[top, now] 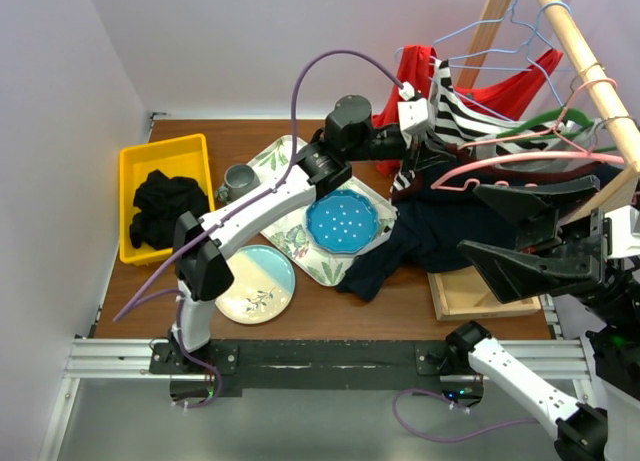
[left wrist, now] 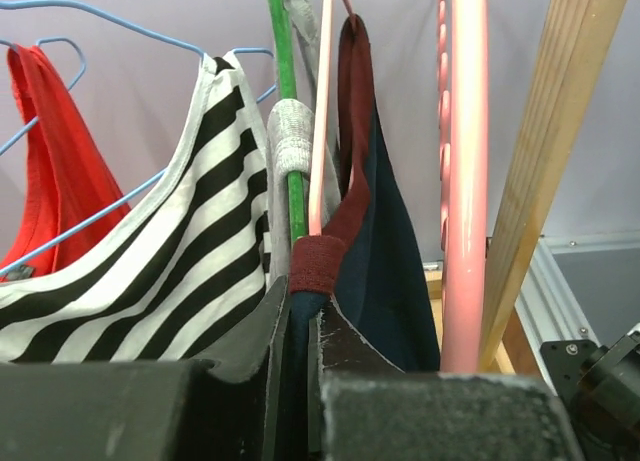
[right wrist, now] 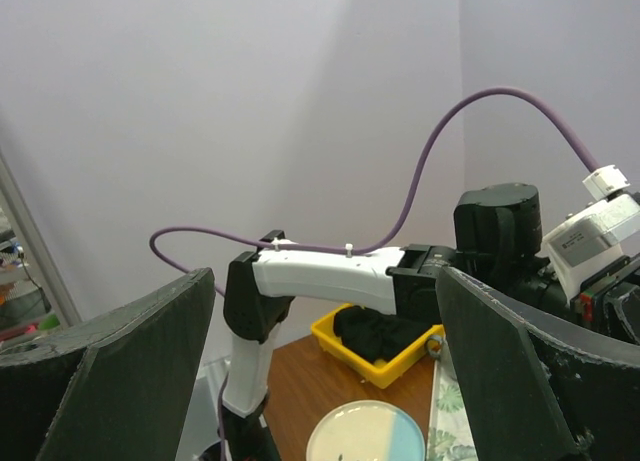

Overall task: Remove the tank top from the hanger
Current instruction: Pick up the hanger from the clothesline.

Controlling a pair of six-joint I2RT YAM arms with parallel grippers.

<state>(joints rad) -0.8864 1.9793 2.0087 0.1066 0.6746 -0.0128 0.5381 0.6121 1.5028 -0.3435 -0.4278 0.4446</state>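
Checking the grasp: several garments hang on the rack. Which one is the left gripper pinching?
The navy tank top with maroon trim, pinched in the left gripper; the striped top and red top hang free.

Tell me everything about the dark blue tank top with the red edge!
The tank top is soft, dark blue cloth with a dark red ribbed trim along its strap. The strap loops over a pink hanger on the rack, right beside a black-and-white striped top. The left hand is shut on the tank top from the side. In the overhead view, its lower part droops in a crumpled heap onto the table.
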